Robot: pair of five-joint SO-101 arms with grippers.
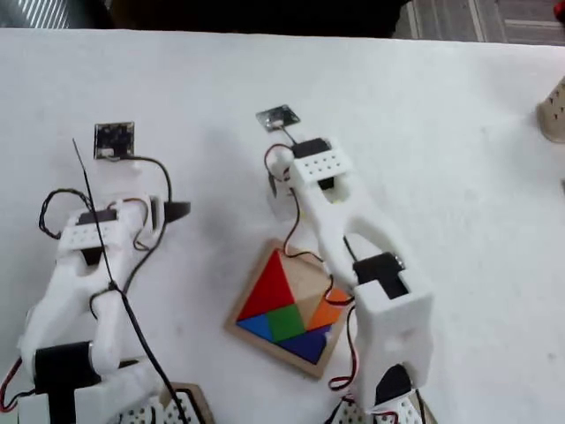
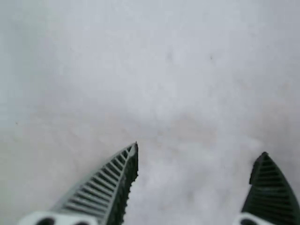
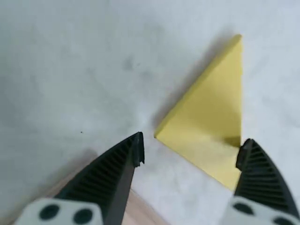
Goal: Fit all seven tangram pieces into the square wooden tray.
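Tray (image 1: pixel 307 281): sitting flat on the white table (image 1: pixel 441 132), holding the red piece (image 1: pixel 269 287), green piece (image 1: pixel 284 322), blue piece (image 1: pixel 256 327), dark blue piece (image 1: pixel 309 343) and orange piece (image 1: pixel 328 314), showing bare wood beside the red piece.

Yellow triangle (image 3: pixel 211 117): lying on the table just outside the tray.

Right gripper (image 3: pixel 192 140): hanging over the yellow triangle beside the tray, spreading wide, gripping nothing.

Left gripper (image 2: pixel 199 149): hanging over bare table, left of the tray and apart from it, spreading wide, gripping nothing.
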